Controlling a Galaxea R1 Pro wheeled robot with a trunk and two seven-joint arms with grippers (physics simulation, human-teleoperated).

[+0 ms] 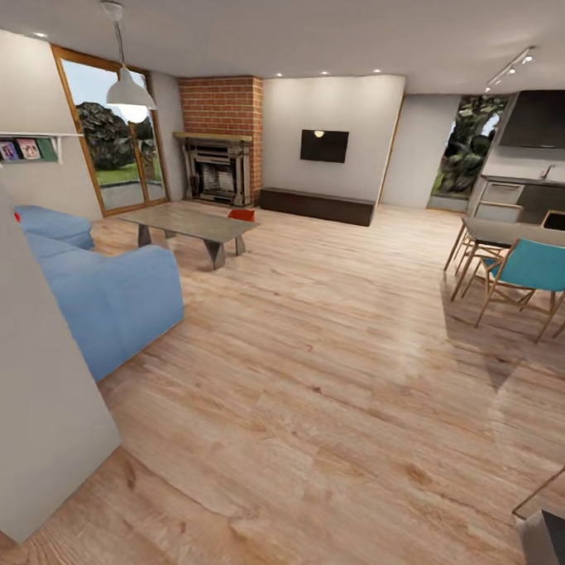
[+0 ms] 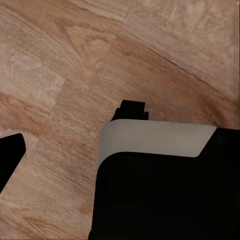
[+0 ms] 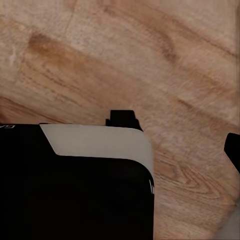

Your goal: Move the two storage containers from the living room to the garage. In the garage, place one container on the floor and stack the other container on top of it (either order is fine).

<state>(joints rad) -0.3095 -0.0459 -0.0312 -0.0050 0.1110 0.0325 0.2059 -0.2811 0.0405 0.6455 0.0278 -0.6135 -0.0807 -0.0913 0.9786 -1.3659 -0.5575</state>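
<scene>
LIVING ROOM, ROBOT ON ITS WAY: 1 orange-red storage container (image 1: pixel 242 215) shows as a small patch at the far end of the coffee table (image 1: pixel 186 222), on the fireplace side. Its base is hidden by the tabletop, so you cannot tell whether it rests on the table or on the wood-plank floor (image 1: pixel 327 384) just beyond it. What shows is wider than it is tall, which suggests the long axis runs across your view, roughly along the table's far edge. It is too small to read which way the open top faces, and a 2nd small red patch shows at the far left, by the blue sofa next to the wall's edge.

Nothing is carried. Both arms seem tucked low for driving: each wrist camera looks down at the planks past the robot's dark housing (image 2: pixel 160 200), with its pale grey band (image 3: pixel 100 142). From these views you cannot tell whether the left gripper or the right gripper is released or clenched.

Beyond the coffee table stand the brick fireplace (image 1: pixel 218 167), the low dark-wood bench (image 1: pixel 317 206) and the wall television (image 1: pixel 324 145). The blue sofa (image 1: pixel 108 294) lies on the near side of the table. Well apart from the table, across open floor, are the dining table (image 1: pixel 517 234) and a teal chair (image 1: pixel 536 267).

The fetch has barely begun; a judgement only, but the open planks beside the coffee table look like your easiest way in.
</scene>
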